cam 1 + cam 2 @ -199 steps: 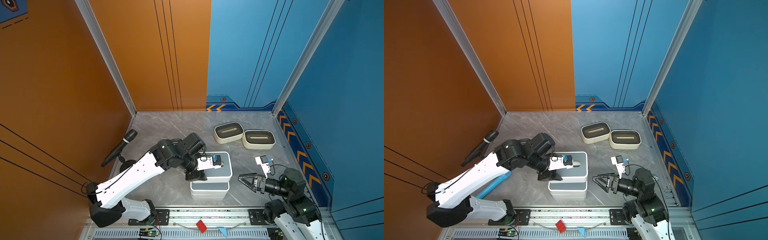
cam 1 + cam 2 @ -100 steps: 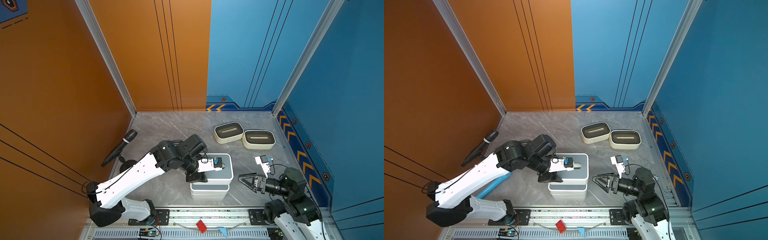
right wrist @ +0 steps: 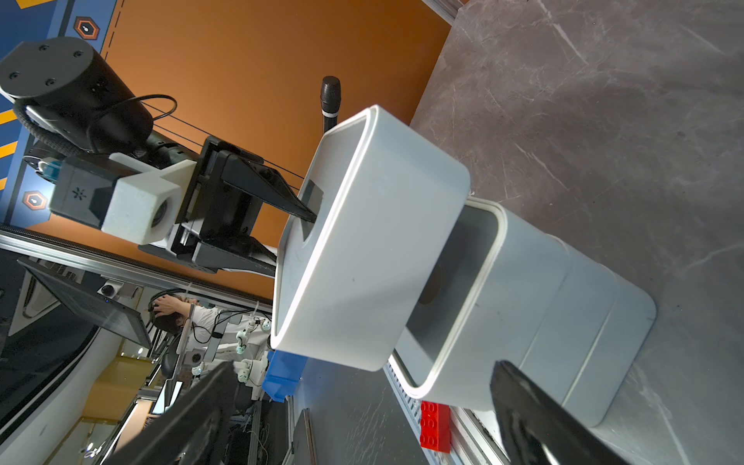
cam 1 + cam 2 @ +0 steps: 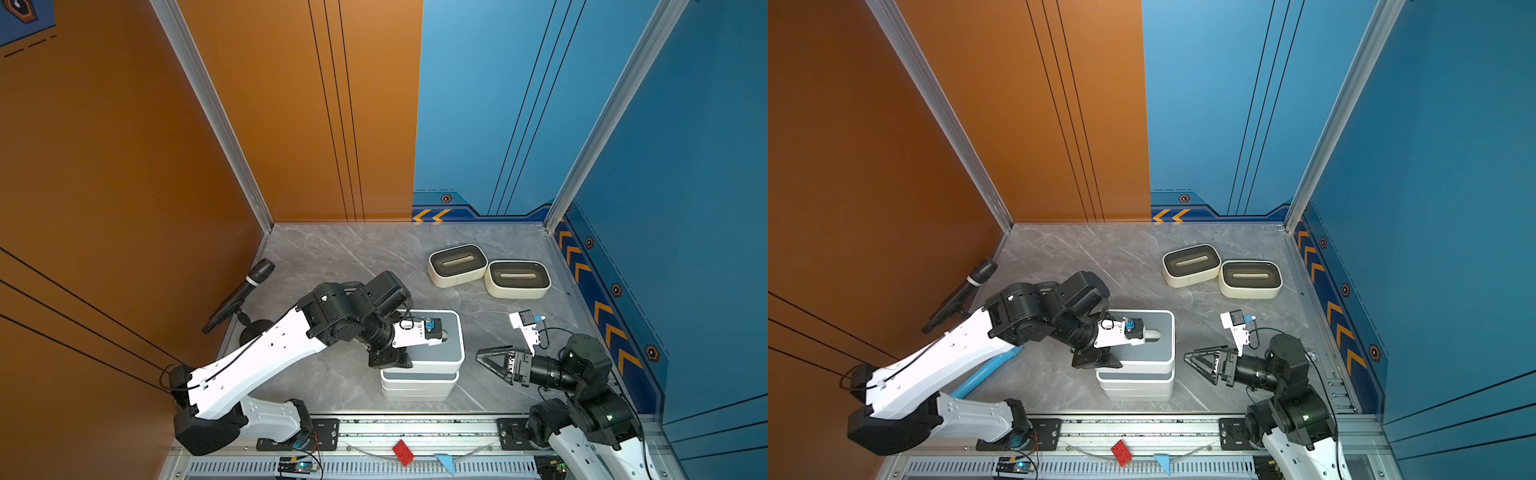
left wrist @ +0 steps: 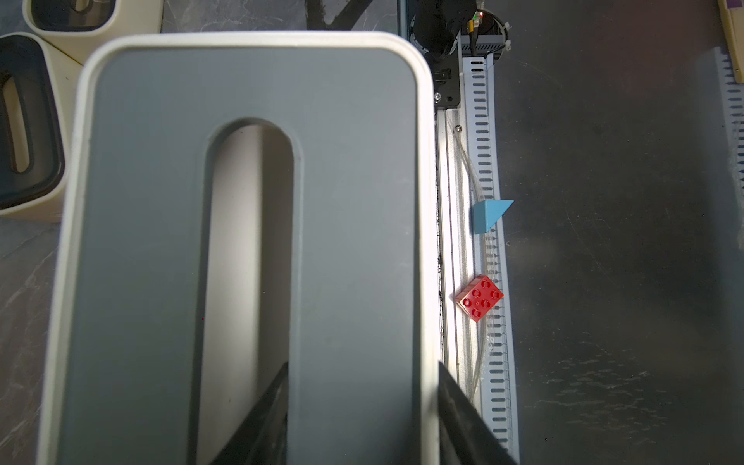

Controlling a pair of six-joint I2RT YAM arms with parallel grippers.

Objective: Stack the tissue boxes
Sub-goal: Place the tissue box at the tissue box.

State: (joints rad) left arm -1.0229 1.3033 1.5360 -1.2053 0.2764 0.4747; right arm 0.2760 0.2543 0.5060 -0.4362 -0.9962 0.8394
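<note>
At the counter's [image 4: 332, 257] front edge stand two stacked boxes [image 4: 419, 386], with bare room behind them. The left fingers [image 3: 265, 189] pinch a grey-topped box [image 4: 451, 336] just above that pair, one finger in its slot. The right fingers [image 4: 496, 351] gape wide and empty, near the stack.

A white, grey-topped box [image 4: 451, 332] hangs just above a stack [image 4: 419, 386] of like boxes near the surface's front edge, not touching it. Far back right, a rounded cream box [image 4: 457, 266], dark-brown slotted top up, touches its twin [image 4: 517, 279].
</note>
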